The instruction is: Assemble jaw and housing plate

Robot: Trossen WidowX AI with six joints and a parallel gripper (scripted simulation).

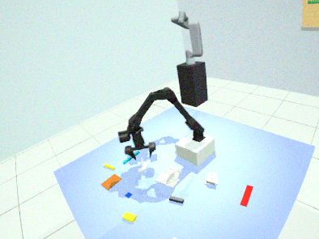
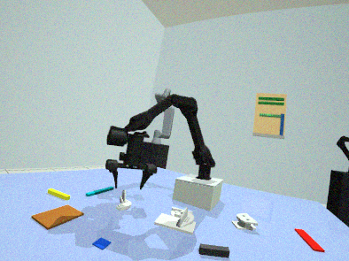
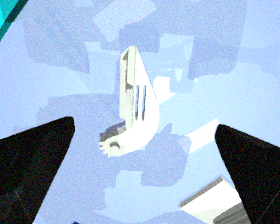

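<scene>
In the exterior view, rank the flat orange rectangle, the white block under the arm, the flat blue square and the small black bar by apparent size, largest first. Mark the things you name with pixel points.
1. White block under the arm [image 1: 197,155] [image 2: 195,195]
2. Flat orange rectangle [image 1: 111,181] [image 2: 58,216]
3. Small black bar [image 1: 176,200] [image 2: 214,250]
4. Flat blue square [image 1: 128,194] [image 2: 102,243]

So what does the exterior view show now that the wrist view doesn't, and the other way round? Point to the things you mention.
Only the exterior view: the red strip [image 2: 309,240], the orange slab [image 2: 58,216], the black bar [image 2: 214,250] and the housing plate [image 2: 245,221].

Only the wrist view: the loose jaw's [image 2: 124,203] [image 3: 145,112] two slots and the hole by its teeth, seen from above.

Both: that loose jaw, the open gripper [image 2: 128,188] [image 3: 146,127] and the base plate [image 2: 166,222] [image 3: 207,196], which the wrist view cuts off at its lower edge.
</scene>
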